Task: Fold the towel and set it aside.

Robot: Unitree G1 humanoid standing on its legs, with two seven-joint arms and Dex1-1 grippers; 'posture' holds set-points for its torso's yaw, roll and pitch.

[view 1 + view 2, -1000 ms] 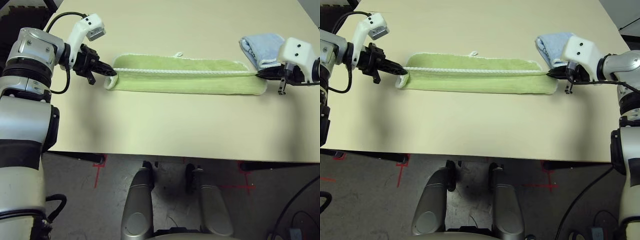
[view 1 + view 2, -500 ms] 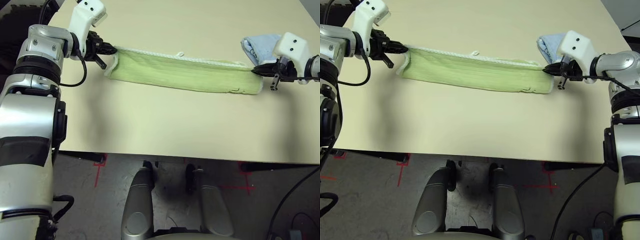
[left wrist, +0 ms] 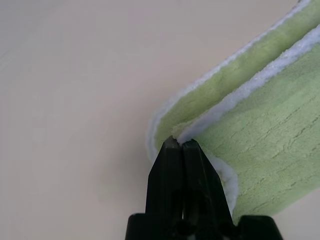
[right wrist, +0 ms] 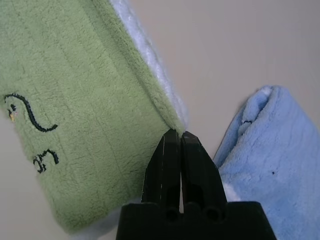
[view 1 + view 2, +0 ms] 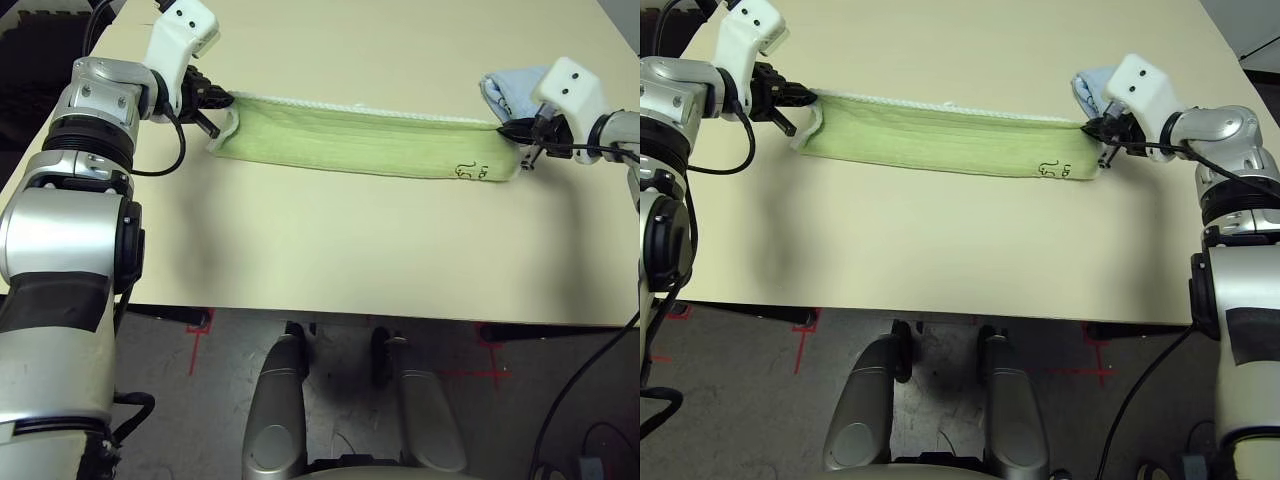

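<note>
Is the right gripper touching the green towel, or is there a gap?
Touching: the right wrist view shows the right gripper shut on the green towel's edge.

Both eye views look forward and down from the head, well above the table [image 5: 350, 250], sharing the towel [image 5: 350, 142], blue towel [image 5: 1095, 88] and both forearms [image 5: 60, 230]; the left wrist view faces down close over the towel's left end, the right wrist view close over its right end and the blue towel
</note>
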